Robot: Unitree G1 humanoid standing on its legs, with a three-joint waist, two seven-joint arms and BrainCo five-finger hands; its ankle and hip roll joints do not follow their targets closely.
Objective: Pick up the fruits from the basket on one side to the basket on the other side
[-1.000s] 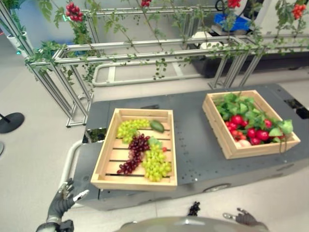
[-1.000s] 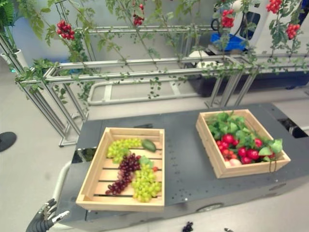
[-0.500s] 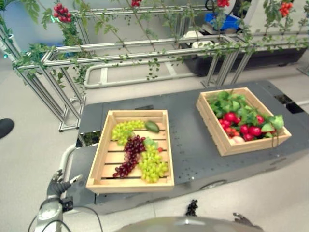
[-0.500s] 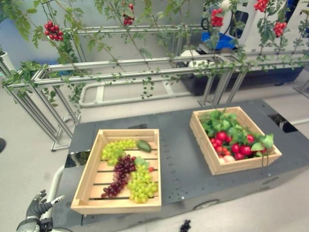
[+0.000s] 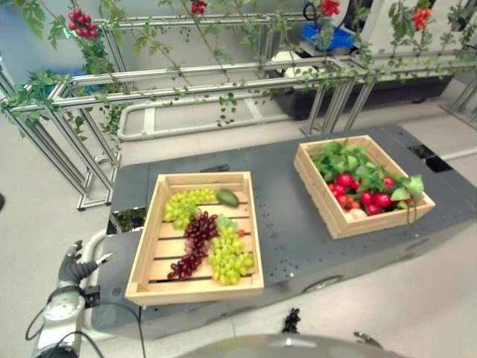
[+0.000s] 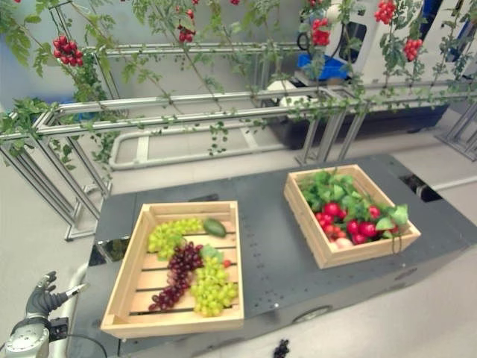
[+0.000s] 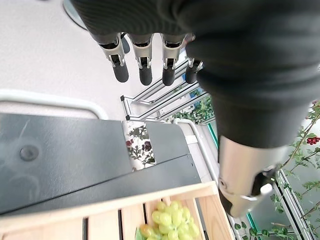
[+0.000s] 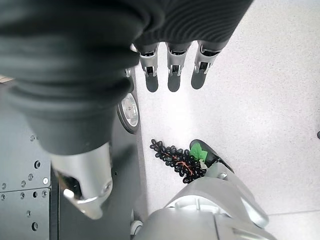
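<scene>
Two wooden baskets were seen on the dark worktop point(image 5: 287, 216). The left basket point(image 5: 149, 261), at lower centre-left of the frame, held green grapes point(image 5: 228, 256), a dark purple grape bunch point(image 5: 191, 245) and a green fruit point(image 5: 226, 198). The right basket point(image 5: 322, 200), at centre right, held red fruits point(image 5: 344, 180) among leaves. The left robot hand point(image 5: 74, 266) was positioned at the lower left, off the worktop's edge, fingers relaxed and empty. The right robot hand point(image 8: 172, 70) was held over the floor, fingers straight and empty; a dark grape bunch point(image 8: 175, 158) lay on the floor point(image 8: 260, 125).
</scene>
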